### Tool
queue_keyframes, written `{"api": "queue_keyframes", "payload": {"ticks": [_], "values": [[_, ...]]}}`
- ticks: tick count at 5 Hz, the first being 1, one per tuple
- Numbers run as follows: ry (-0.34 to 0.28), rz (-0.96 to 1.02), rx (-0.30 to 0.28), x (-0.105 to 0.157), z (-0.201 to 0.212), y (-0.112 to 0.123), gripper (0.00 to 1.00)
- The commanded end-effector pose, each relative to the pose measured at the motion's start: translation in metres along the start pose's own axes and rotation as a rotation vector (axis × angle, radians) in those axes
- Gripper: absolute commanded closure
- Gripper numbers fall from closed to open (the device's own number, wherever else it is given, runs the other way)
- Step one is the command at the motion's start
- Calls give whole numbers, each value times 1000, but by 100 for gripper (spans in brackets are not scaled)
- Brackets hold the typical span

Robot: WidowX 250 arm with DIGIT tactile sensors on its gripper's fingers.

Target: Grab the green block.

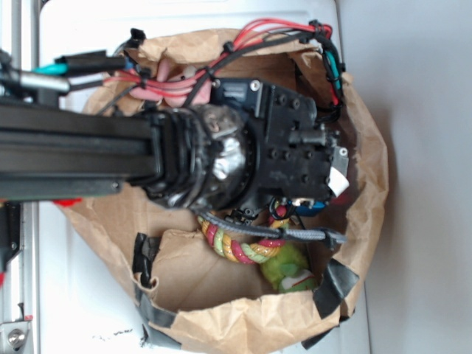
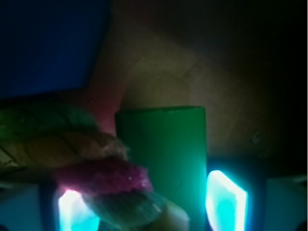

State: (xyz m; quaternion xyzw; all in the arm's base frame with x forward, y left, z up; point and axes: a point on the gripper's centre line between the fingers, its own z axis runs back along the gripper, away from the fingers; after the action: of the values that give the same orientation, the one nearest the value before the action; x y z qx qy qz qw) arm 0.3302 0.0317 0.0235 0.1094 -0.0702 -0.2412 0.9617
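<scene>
In the wrist view the green block (image 2: 163, 149) is a smooth dark green slab with sharp edges, standing between my fingers on the brown paper floor of the bag. My gripper (image 2: 149, 204) is open around it. The right finger (image 2: 226, 199) sits just beside the block's right edge. The left finger (image 2: 72, 211) is farther off, with a braided rope toy (image 2: 101, 175) lying between it and the block. In the exterior view the black wrist housing (image 1: 295, 147) is down inside the bag and hides the fingers and the block.
The brown paper bag (image 1: 369, 169) walls me in on all sides. The rope toy (image 1: 236, 247) and a fuzzy lime-green plush toy (image 1: 287, 269) lie at the bag's near side. A blue object (image 2: 48, 43) sits at the upper left in the wrist view.
</scene>
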Motion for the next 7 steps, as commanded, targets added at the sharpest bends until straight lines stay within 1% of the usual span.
{"api": "queue_keyframes", "payload": {"ticks": [1, 3, 4, 5, 6, 7], "values": [[-38, 39, 12, 3, 4, 1, 100], [-50, 79, -3, -6, 16, 15, 100], [-45, 142, -45, -22, 41, 32, 100], [-81, 173, -98, -33, 71, 41, 100], [-133, 167, -119, -41, 102, 36, 100], [-163, 172, -123, -41, 126, 30, 100]]}}
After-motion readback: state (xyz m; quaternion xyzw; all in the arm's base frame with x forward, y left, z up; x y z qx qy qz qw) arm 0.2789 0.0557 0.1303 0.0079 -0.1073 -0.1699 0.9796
